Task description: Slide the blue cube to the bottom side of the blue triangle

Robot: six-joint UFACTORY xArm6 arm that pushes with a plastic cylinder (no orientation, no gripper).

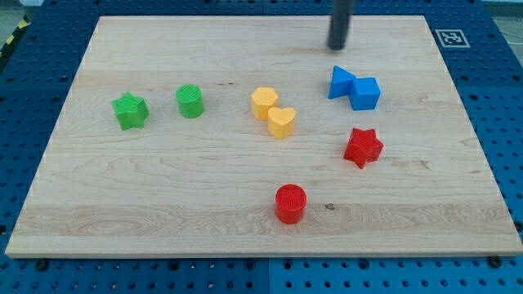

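A pale wooden board (245, 163) lies on a blue perforated table (33, 49). The arm's straight dark rod comes down from the view's top; its tip (337, 47) rests on the board just above the blue triangle block (341, 82), apart from it. The rod has no fingers, so nothing opens or closes. The blue cube (365, 93) sits touching the triangle's right side, slightly lower. Near the centre, a yellow hexagonal block (264, 104) touches a yellow heart block (282, 122). Farther left stand a green cylinder (189, 101) and a green star (130, 111). A red star (363, 147) lies below the blue pair, and a red cylinder (290, 203) nearer the view's bottom.
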